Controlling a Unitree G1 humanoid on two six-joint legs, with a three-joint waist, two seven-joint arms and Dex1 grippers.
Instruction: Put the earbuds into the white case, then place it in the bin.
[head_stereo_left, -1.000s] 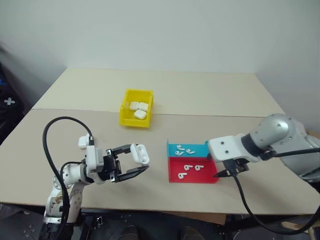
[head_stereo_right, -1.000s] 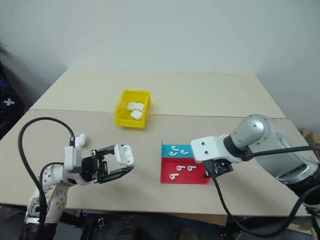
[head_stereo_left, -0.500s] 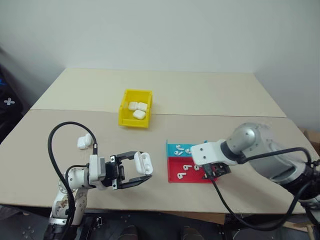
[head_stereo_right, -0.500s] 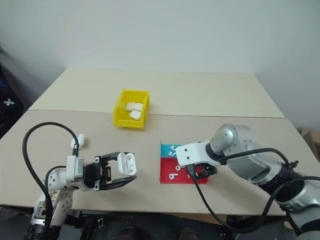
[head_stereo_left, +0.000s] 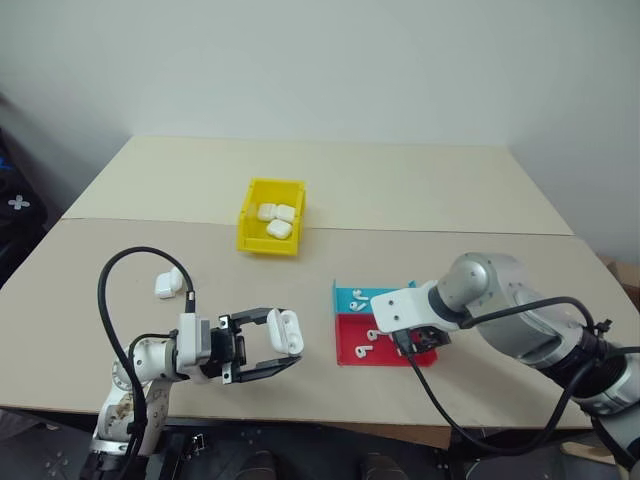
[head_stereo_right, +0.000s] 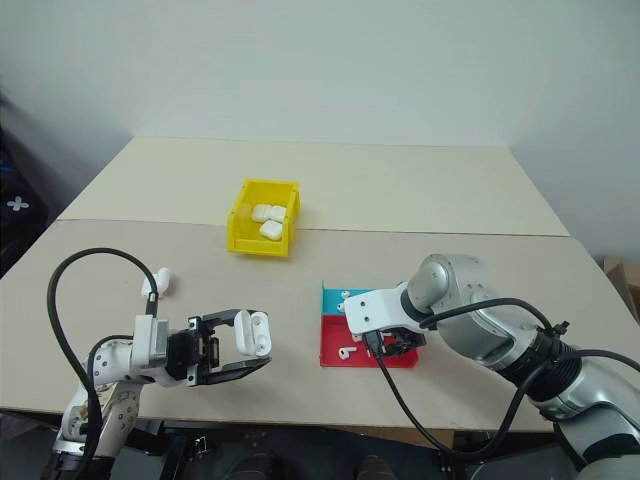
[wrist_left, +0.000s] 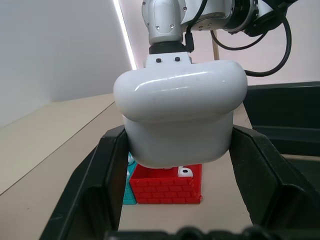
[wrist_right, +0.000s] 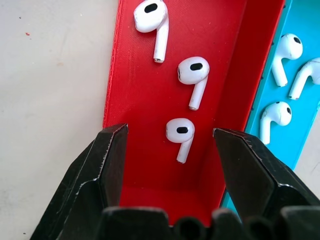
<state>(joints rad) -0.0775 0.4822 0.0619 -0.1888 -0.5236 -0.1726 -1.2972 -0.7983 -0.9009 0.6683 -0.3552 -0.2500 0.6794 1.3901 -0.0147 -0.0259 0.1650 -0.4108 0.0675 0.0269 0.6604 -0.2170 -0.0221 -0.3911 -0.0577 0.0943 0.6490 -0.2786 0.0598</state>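
Holding the white case (head_stereo_left: 285, 329) clamped, the left gripper (head_stereo_left: 272, 344) sits at seven o'clock. Right wrist view: spread right gripper (wrist_right: 170, 145) straddles an earbud (wrist_right: 180, 133) in the red tray (wrist_right: 135, 165); its fingers (wrist_right: 107, 160) may catch the tray wall, probably flicking the earbud away.

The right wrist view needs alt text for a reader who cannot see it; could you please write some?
The open right claw hangs above the red tray, its two black fingers straddling the nearest of three white earbuds lying there. Beside it, a blue tray holds three more earbuds; both trays sit on a beige table.
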